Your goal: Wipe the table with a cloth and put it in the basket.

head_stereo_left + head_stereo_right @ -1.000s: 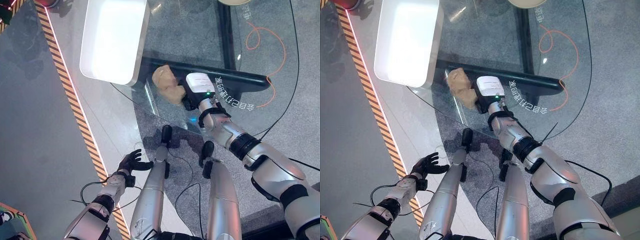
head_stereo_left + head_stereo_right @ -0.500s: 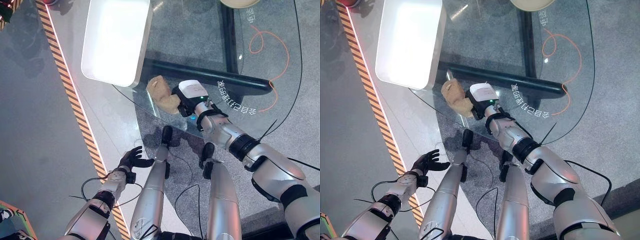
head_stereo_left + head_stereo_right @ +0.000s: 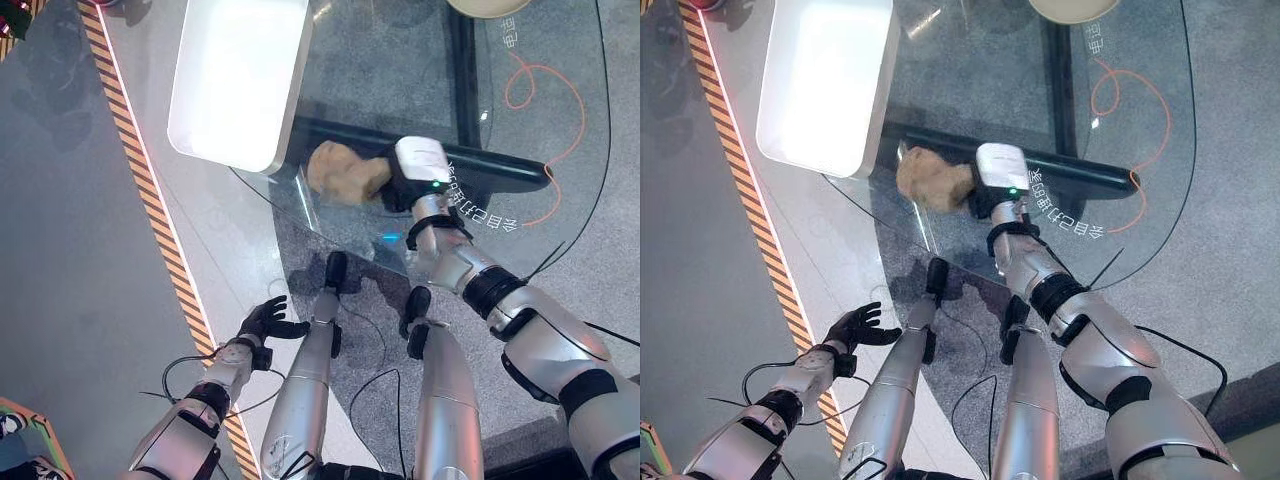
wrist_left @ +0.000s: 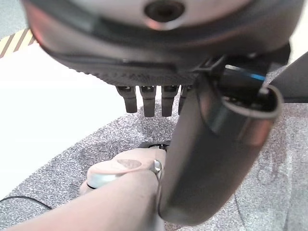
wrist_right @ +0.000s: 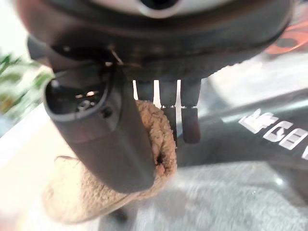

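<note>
Tan cloth [image 3: 343, 172] sits pinched in my right hand [image 3: 408, 185] on the glass table [image 3: 400, 80]; I keep pressure flat near its edge.

Noted a curved line of white characters [image 3: 480, 207] printed on the glass bench [image 3: 340, 60], at its near right part, just right of the right hand [image 3: 420, 162]. Lay upside down to the head camera and could not be read with any certainty. Noted a second, shorter run of characters [image 3: 512, 25] at the far right of the bench, beside the orange cable [image 3: 560, 110]; too small to read. Appeared again, large and blurred, in the right wrist view as white characters against the dark bar [image 5: 250, 113]. Marked the floor on the left with a yellow-and-black warning stripe [image 3: 140, 180].
</note>
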### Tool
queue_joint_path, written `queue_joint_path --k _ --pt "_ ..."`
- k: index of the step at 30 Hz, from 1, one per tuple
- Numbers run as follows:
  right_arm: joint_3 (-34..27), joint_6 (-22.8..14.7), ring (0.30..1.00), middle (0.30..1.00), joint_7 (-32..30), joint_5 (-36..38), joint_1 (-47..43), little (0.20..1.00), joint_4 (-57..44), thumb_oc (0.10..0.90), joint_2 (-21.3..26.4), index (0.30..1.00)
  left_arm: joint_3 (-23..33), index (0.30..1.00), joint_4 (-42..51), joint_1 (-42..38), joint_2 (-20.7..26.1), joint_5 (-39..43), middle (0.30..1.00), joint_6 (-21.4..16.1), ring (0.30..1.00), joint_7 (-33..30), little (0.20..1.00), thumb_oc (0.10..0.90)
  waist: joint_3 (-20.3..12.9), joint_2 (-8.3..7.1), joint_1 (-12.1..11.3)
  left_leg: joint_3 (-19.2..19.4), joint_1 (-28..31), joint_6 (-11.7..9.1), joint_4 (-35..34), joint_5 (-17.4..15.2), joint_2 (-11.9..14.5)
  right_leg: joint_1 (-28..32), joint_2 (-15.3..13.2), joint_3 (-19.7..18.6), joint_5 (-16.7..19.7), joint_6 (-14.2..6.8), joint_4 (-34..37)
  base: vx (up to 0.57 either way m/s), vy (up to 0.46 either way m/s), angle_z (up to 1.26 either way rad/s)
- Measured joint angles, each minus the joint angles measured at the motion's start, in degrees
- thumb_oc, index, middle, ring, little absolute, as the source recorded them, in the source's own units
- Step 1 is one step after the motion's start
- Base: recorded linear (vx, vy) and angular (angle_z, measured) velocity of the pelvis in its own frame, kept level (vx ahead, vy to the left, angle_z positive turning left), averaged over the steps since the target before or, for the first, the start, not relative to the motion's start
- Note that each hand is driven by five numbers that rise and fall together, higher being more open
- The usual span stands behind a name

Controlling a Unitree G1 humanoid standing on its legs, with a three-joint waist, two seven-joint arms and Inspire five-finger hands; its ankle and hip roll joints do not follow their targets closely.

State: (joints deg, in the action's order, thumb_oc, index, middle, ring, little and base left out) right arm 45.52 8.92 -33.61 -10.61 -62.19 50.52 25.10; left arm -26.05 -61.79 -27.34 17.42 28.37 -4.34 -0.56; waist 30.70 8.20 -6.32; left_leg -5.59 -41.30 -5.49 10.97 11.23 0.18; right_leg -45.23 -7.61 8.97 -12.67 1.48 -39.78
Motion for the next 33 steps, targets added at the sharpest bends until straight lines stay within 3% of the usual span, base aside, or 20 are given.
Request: queue_joint_path --k 8,19,29,33 --pt "-7.7 1.0 0.3 0.3 -8.9 7.2 -0.2 0.2 4.3 0.1 5.1 0.3 0.0 0.9 0.0 0.0 0.8 0.1 0.9 0.0 0.9 0.0 0.9 0.8 0.0 -0.01 0.5 0.2 -1.4 0.0 0.3 -0.4 0.0 -1.4 0.0 -0.1 0.2 0.0 0.2 0.0 0.002 -0.01" --pt "-11.0 -3.0 0.3 0.3 -9.5 10.8 -0.5 0.2 10.1 0.1 6.3 0.3 0.0 0.9 0.1 0.0 1.5 0.3 0.9 0.1 0.9 0.1 0.9 0.8 0.0 -0.08 0.3 0.2 -2.0 0.3 1.0 -0.2 -0.1 -1.6 0.0 -0.1 0.3 -0.1 0.2 0.0 0.0 0.0" --pt "-19.6 -5.8 0.3 0.3 -12.8 17.6 -1.5 0.2 18.4 0.1 7.4 0.3 0.0 0.9 1.3 0.0 4.2 1.3 0.9 0.2 0.9 0.3 0.9 0.8 0.2 -0.41 0.8 0.2 -2.7 0.8 1.1 -0.3 -0.5 -1.5 -0.3 -0.3 1.0 -1.1 1.5 0.0 -0.01 0.0" --pt "-22.9 -6.0 0.3 0.3 -13.0 22.0 -1.6 0.2 19.5 0.1 8.0 0.3 0.2 0.9 1.3 0.0 6.0 1.3 0.9 0.5 0.9 0.3 0.9 0.8 0.4 -1.3 1.9 0.2 -2.9 0.9 1.1 -0.2 -0.6 -1.5 -0.3 -0.3 1.3 -1.3 2.0 0.0 -0.032 -0.01"
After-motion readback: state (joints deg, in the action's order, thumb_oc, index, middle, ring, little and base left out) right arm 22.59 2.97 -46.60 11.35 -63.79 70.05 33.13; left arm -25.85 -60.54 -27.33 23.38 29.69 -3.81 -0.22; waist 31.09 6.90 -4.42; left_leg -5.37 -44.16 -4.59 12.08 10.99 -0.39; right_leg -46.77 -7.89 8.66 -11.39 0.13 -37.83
